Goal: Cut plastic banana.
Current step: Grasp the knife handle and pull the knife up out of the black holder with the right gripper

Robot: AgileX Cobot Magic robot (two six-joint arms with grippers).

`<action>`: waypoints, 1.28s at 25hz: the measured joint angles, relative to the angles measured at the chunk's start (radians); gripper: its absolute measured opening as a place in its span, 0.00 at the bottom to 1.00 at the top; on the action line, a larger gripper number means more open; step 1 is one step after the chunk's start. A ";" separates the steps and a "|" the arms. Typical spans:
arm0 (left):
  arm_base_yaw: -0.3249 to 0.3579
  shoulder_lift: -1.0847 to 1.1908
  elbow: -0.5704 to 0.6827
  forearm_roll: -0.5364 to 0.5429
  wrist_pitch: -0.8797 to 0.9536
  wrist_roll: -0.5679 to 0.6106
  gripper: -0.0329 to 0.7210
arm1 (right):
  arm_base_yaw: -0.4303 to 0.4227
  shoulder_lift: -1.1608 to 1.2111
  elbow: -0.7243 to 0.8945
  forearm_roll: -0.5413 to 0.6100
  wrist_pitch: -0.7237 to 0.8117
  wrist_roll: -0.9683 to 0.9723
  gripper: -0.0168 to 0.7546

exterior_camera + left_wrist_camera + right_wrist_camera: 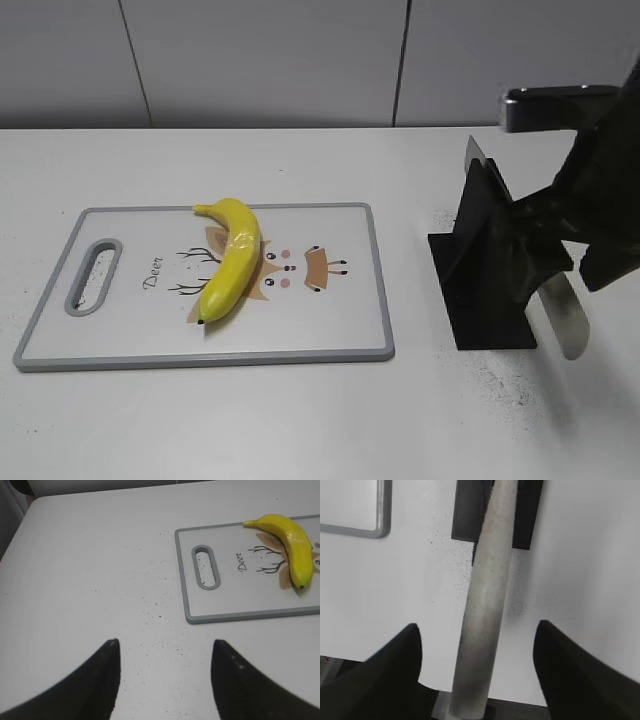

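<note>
Here, the lines that matter:
Banana: the plastic banana [232, 259] lies on the cutting board [330, 330], long axis slanting from far-left tip to near end.
Right gripper [475, 645]: closing on a knife [562, 312] whose handle runs between its spread fingers; the knife is not yet held. It hangs by the black knife stand [485, 270], and the banana lies well off to its left.
Left gripper [165, 652]: jaws apart, empty, above bare table [90, 570], nearer the board's handle slot [205, 566].
Coming move: probably the right gripper gripping the knife's handle.
</note>
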 joint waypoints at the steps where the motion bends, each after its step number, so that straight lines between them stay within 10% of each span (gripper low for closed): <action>1: 0.000 0.000 0.000 0.000 0.000 0.000 0.78 | 0.000 0.015 0.000 -0.002 0.000 0.000 0.70; 10: 0.000 0.000 0.000 0.000 0.000 0.000 0.78 | 0.000 0.122 0.000 -0.011 -0.030 0.000 0.67; 17: 0.000 0.000 0.000 0.000 0.000 0.000 0.78 | 0.000 0.127 0.000 -0.021 -0.058 0.016 0.24; 32: 0.000 0.000 0.000 0.000 0.000 0.000 0.78 | -0.001 0.127 -0.001 -0.022 -0.046 0.034 0.23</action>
